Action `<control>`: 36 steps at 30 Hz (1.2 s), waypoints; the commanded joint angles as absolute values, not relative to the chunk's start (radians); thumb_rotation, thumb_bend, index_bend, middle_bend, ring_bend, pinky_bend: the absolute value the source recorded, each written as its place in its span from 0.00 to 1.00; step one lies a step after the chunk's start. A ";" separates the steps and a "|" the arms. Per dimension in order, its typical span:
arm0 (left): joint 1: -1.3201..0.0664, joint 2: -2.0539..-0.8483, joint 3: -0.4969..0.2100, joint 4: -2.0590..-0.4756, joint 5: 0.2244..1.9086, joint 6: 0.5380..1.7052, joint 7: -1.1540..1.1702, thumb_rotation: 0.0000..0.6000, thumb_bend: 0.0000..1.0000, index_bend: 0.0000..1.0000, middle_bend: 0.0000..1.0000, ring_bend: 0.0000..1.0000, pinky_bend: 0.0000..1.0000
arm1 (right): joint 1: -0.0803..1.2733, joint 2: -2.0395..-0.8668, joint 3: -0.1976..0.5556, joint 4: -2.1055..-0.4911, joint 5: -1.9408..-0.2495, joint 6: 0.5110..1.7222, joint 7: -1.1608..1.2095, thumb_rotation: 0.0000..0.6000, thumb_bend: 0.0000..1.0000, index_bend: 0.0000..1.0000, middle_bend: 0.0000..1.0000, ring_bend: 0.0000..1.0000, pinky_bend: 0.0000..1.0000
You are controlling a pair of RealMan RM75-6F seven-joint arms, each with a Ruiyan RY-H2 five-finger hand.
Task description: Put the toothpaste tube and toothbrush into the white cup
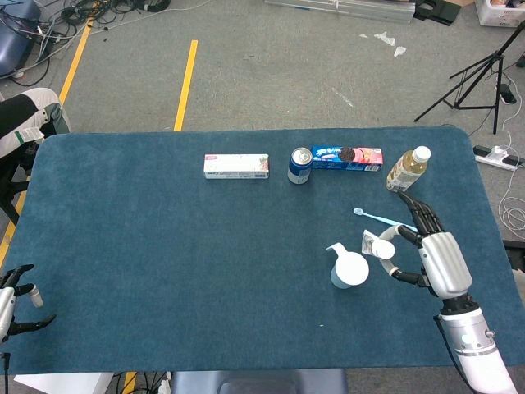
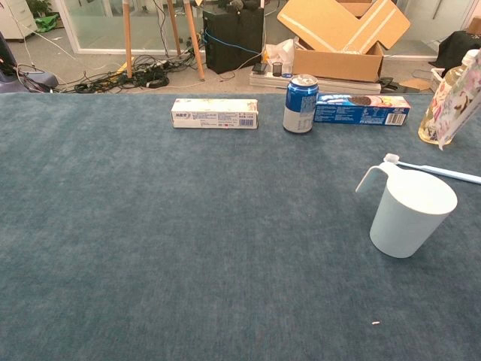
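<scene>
The right hand (image 1: 436,258) hangs over the right part of the blue desk (image 1: 164,246), its fingers (image 1: 402,275) clamped on the toothpaste tube (image 1: 377,245), which sits in the air just right of the white cup (image 1: 349,269) and outside it. In the chest view the tube's lower end (image 2: 458,105) shows at the right edge, tilted, above and beyond the cup (image 2: 409,213). The cup stands upright on the desk. The toothbrush (image 1: 383,220) lies flat on the desk just behind the cup, near the hand. Along the far side lie a toothpaste box (image 1: 236,166), a blue can (image 1: 300,165), a biscuit packet (image 1: 347,158) and a drink bottle (image 1: 408,168). The left hand (image 1: 15,300) rests at the desk's near left corner, fingers apart and holding nothing.
</scene>
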State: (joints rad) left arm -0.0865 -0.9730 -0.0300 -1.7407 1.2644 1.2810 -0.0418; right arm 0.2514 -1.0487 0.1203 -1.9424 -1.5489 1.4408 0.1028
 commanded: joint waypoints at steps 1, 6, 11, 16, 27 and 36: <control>-0.086 -0.972 -0.030 -1.741 1.265 1.282 -0.043 1.00 0.00 0.62 0.15 0.12 0.17 | 0.245 -1.029 0.099 -1.957 -1.573 1.425 0.128 1.00 0.26 0.65 0.02 0.00 0.08; -0.086 -0.972 -0.030 -1.740 1.265 1.280 -0.045 1.00 0.00 0.62 0.15 0.12 0.17 | 0.246 -1.024 0.079 -1.960 -1.599 1.406 0.153 1.00 0.26 0.65 0.02 0.00 0.08; -0.086 -0.971 -0.031 -1.739 1.263 1.280 -0.048 1.00 0.00 0.62 0.15 0.12 0.17 | 0.253 -1.034 0.065 -1.955 -1.607 1.379 0.154 1.00 0.26 0.65 0.02 0.00 0.08; -0.086 -0.970 -0.031 -1.739 1.264 1.280 -0.050 1.00 0.00 0.62 0.15 0.12 0.17 | 0.258 -1.051 0.060 -1.941 -1.597 1.360 0.146 1.00 0.26 0.65 0.02 0.00 0.08; -0.086 -0.970 -0.030 -1.740 1.265 1.281 -0.048 1.00 0.00 0.62 0.15 0.12 0.17 | 0.280 -1.111 0.060 -1.888 -1.558 1.308 0.138 1.00 0.26 0.65 0.02 0.00 0.08; -0.084 -0.968 -0.031 -1.742 1.268 1.283 -0.053 1.00 0.00 0.62 0.15 0.12 0.17 | 0.303 -1.178 0.065 -1.829 -1.509 1.258 0.111 1.00 0.26 0.65 0.02 0.00 0.08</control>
State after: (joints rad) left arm -0.0845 -0.9681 -0.0307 -1.7418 1.2675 1.2833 -0.0527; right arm 0.2998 -1.1705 0.0629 -1.8361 -1.5165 1.2636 0.1163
